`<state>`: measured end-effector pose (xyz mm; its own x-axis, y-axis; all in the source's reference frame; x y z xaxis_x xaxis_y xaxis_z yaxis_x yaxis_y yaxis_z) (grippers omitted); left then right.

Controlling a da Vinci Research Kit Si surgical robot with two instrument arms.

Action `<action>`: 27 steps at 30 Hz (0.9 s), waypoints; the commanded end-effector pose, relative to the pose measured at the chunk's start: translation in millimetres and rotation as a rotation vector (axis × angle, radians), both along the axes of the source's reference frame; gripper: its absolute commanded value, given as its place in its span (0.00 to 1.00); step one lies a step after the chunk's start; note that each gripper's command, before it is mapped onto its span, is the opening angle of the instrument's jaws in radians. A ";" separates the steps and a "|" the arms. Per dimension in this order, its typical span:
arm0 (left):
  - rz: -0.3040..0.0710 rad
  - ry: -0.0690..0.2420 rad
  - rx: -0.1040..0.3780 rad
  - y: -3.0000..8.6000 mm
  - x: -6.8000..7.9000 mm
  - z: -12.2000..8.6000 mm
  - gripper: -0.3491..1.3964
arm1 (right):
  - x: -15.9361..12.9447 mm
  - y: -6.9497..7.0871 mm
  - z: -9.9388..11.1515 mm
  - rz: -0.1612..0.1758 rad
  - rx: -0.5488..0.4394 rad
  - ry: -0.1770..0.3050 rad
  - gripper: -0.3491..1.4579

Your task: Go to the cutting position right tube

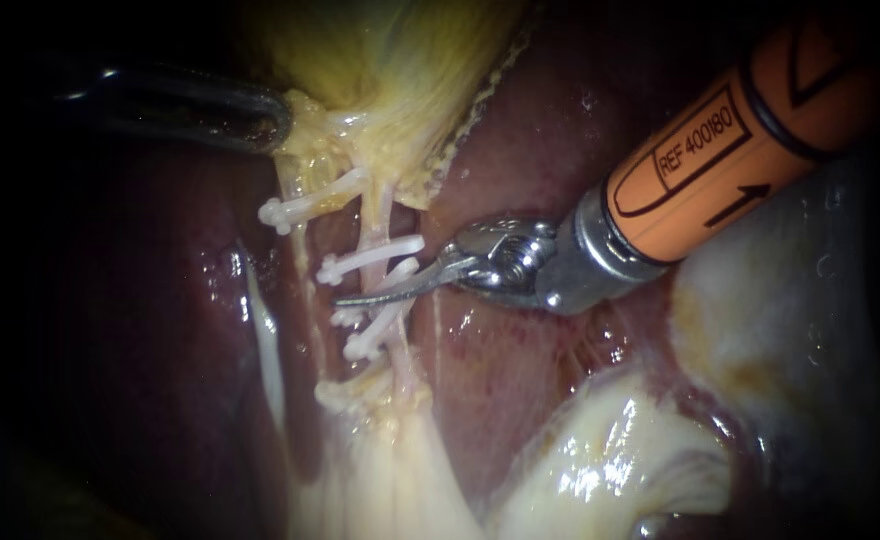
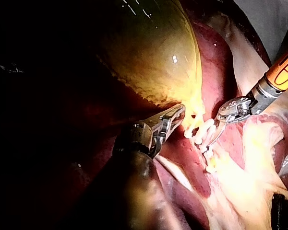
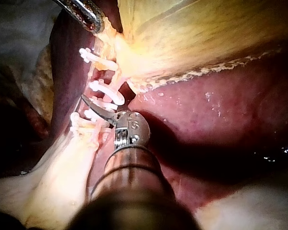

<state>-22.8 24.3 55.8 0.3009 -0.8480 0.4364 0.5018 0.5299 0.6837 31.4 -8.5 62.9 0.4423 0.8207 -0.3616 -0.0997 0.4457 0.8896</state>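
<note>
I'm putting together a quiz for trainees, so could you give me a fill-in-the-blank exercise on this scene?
1. The right instrument has an ___ shaft.
2. Its tip crosses the right tube between two white ___.
3. The left instrument meets the yellowish ___ at its narrow end.

Missing words: orange; clips; gallbladder.

White clips (image 1: 370, 258) crowding right tube (image 1: 380, 215), bare liver (image 1: 530, 130) alongside
</note>
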 end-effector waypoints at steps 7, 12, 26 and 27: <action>0.001 0.000 0.000 0.0 0.0 0.0 0.00 | -2.2 0.1 -1.0 -0.029 0.014 0.017 1.00; 0.001 -0.001 0.000 0.0 0.1 0.1 0.00 | -4.0 1.0 -2.2 -0.085 0.034 0.020 1.00; -0.003 -0.001 0.004 -0.1 0.1 0.1 0.00 | -3.7 1.4 -2.5 -0.168 0.054 0.071 0.98; -0.003 -0.001 0.004 -0.1 0.1 0.1 0.00 | -3.6 1.3 -2.4 -0.175 0.063 0.077 0.98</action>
<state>-22.7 24.3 56.0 0.2984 -0.8506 0.4330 0.5024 0.5257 0.6864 27.9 -7.3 60.6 0.5657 0.7489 -0.3451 0.0594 0.3804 0.9229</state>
